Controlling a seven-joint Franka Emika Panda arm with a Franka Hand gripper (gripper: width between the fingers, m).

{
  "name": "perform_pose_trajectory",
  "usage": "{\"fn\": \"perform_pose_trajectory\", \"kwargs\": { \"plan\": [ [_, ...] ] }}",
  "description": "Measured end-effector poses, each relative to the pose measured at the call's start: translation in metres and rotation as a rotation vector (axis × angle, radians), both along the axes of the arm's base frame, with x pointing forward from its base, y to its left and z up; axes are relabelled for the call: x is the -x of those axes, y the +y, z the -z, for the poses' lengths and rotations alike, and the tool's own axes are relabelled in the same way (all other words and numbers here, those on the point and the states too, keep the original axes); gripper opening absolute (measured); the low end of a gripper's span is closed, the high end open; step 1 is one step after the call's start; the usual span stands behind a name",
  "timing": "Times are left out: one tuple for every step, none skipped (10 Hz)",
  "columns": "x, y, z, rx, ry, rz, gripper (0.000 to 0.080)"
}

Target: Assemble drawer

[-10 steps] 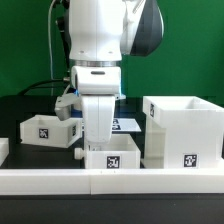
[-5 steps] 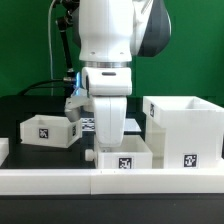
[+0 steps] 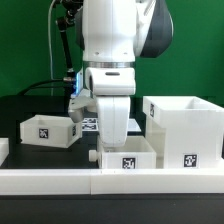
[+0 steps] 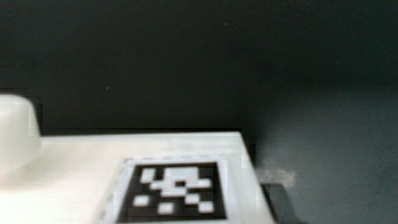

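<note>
In the exterior view my gripper [image 3: 118, 142] reaches down into a small white open-topped tray [image 3: 127, 156] with a square tag on its front. The tray sits just behind the front rail, close to the tall white drawer shell [image 3: 184, 130] on the exterior view's right. The jaws look shut on the tray's wall, with the fingertips hidden inside it. A second small tray [image 3: 45, 130] stands apart at the exterior view's left. The wrist view shows the tray's white wall with its tag [image 4: 178, 191], blurred, and one white finger [image 4: 272, 183] beside it.
A long low white rail [image 3: 60, 181] runs along the front edge. The marker board [image 3: 92, 123] lies flat behind the arm. The big white arm blocks the middle of the scene. Black table and a green backdrop lie behind.
The gripper and the small tray have moved together toward the exterior view's right, closer to the drawer shell. The left tray and the shell have not moved.
</note>
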State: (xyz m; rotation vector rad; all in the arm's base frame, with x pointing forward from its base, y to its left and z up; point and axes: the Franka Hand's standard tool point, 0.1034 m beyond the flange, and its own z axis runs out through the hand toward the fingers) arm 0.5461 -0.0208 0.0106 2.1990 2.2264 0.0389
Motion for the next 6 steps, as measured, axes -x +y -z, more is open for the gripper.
{"fn": "perform_pose_trajectory", "kwargs": {
  "plan": [
    [-0.0008,0.0028,0.0005,0.0,0.0,-0.001,0.0041],
    [-0.0014,0.0073,0.001,0.002,-0.005,-0.009,0.0041],
    [-0.001,0.0098,0.0022,0.003,-0.011,-0.005,0.0041],
    [-0.0014,0.0108,0.0023,0.003,-0.009,0.001,0.0041],
    [-0.0014,0.0111,0.0023,0.003,-0.009,0.004,0.0041],
    [-0.0015,0.0115,0.0023,0.003,-0.01,0.009,0.0041]
  ]
}}
